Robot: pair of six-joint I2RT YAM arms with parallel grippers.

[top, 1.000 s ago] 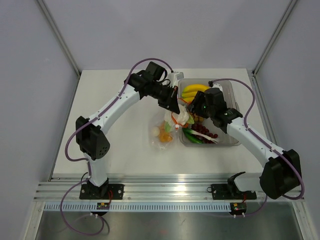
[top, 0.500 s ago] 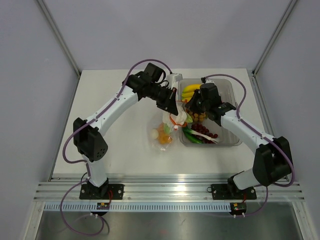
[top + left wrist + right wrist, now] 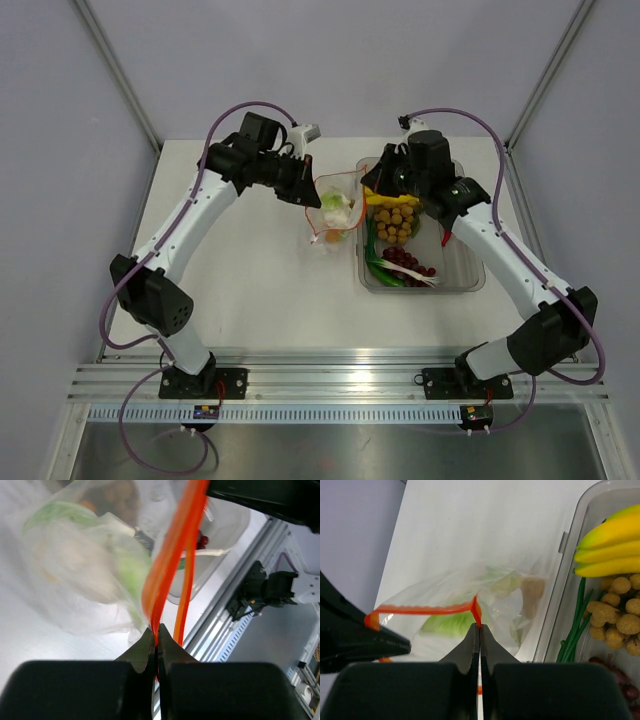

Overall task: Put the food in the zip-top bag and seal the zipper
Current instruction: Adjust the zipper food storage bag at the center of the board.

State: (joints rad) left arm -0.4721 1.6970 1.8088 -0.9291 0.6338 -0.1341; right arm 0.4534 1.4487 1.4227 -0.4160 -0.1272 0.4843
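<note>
White counter [image 3: 250, 290] nearest. Then clear tub [image 3: 420, 288] right of centre: green vegetables [image 3: 385, 272] and dark red grapes [image 3: 410, 262] at near end, brown ball cluster [image 3: 397, 222] mid-tub, yellow bananas [image 3: 392, 199] further back, partly under right arm. Just left of tub, level with the cluster, zip-top bag [image 3: 333, 212] strung between both claws; green, white and orange food [image 3: 330, 202] inside, blurry through plastic. Cannot tell whether bag bottom touching counter. Pinched hard on left end of zipper [image 3: 340, 178]: left claw [image 3: 307, 194], no gap between fingers in left wrist view. Clamped the same way on zipper's right end, just beside tub's far left corner: right claw [image 3: 368, 190], fingers tight around red strip. Zipper stretched between the two, bent at a corner near right claw; two red strips apart in left wrist view, mouth not sealed. Bananas, cluster, grapes, vegetables all in tub, outside bag.
</note>
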